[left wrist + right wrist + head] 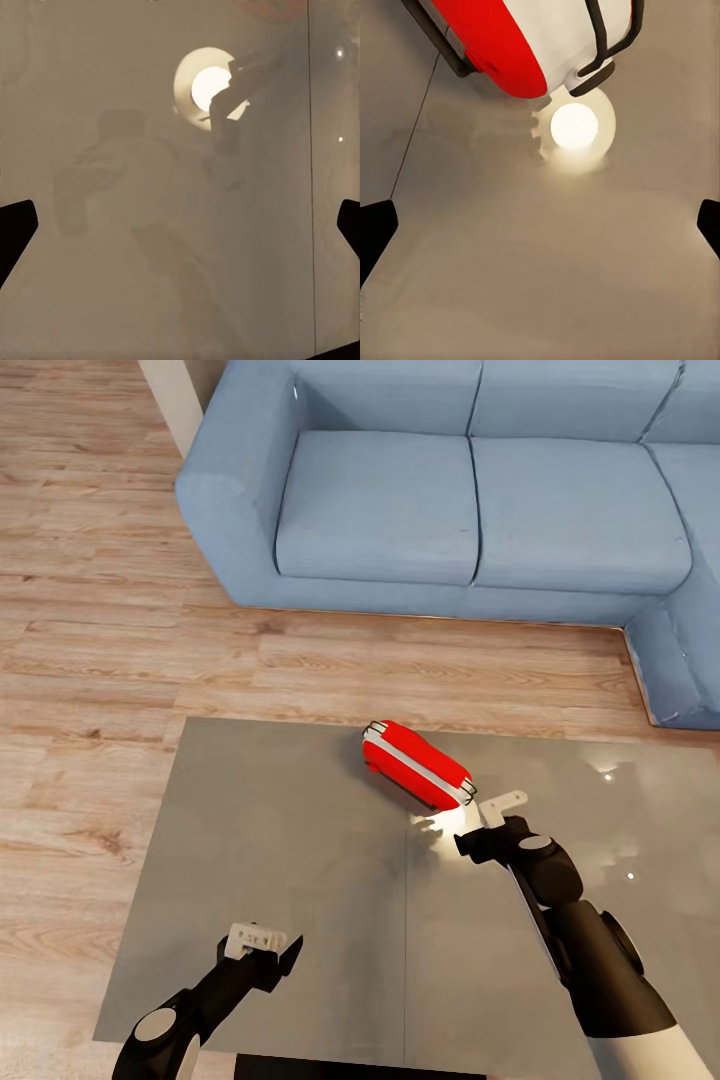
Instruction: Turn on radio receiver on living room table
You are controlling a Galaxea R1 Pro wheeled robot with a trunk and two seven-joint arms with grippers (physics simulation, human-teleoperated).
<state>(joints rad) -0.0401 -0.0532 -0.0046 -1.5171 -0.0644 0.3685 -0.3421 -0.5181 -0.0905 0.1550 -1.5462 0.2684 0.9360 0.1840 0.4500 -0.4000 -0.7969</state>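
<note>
Right gripper [497, 807] extended forward, jaws apart; left gripper [262, 940] low, jaws apart.

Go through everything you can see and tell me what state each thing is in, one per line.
Small bright red rounded radio: lying on the table, not gripped.
Glossy grey table: bears the radio, reflects a lamp.
Right gripper: open, just short of the radio.
Left gripper: open, holding nothing, above the table.
Blue sofa: unoccupied.

From where I'm driving, the floor [90, 610] is pale wood planks all around. A blue L-shaped sofa [470, 500] fills the far side, wrapping round to the right. There's a beige wall corner [175, 400] just left of its armrest.
</note>
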